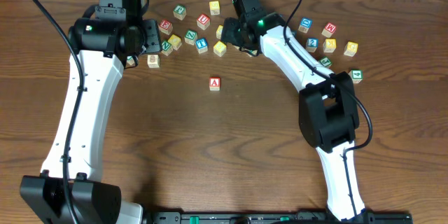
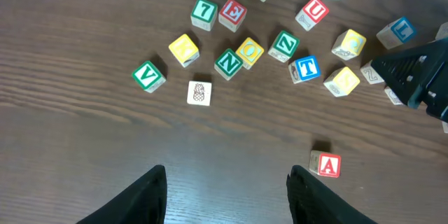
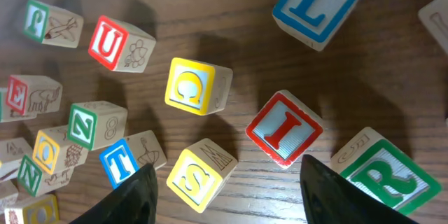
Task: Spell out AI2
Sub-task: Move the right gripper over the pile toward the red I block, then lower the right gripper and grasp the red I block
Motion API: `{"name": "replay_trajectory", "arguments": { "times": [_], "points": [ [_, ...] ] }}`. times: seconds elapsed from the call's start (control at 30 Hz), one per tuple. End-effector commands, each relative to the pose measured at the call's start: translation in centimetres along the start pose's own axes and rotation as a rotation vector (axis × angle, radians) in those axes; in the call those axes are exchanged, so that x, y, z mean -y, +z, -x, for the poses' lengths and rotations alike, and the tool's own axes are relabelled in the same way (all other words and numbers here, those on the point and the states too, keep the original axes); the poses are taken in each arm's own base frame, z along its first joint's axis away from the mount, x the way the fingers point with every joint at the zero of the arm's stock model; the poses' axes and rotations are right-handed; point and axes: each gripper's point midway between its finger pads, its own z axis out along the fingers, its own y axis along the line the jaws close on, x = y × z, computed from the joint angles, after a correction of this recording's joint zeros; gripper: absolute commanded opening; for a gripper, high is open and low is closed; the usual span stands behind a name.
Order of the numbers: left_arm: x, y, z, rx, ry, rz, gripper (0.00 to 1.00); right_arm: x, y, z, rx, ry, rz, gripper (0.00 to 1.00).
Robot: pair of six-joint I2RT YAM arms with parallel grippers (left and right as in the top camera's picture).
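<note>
Wood counter, A cube alone (6 o'clock of the pile); right fingers spread by I cube, pinch it next; left fingers spread, empty.

The A cube, pale wood with a red frame and a red letter, lies flat and face up on the table. It sits alone, off to one side of the open left hand and outside the gap between its fingers. The I cube, red-framed with a red letter, lies face up and turned diagonally just ahead of the open right hand, nearer one fingertip. The likely 2 cube, blue-framed, lies well behind that hand. Its character is too small to read.
</note>
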Motion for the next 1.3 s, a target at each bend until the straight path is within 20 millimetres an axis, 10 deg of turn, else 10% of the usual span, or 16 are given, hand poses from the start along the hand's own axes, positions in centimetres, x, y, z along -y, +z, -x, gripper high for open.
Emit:
{"name": "replay_trajectory", "arguments": {
  "times": [0.0,1.27],
  "points": [
    [-0.2,0.0,-0.3,-0.012,0.007,0.006,0.55,-0.2,-0.4,0.6,0.035,0.034,-0.02,0.58],
    [-0.2,0.0,-0.3,-0.013,0.007,0.007,0.54,3.1,2.6,0.2,0.071,0.067,-0.15,0.42]
  ]
}}
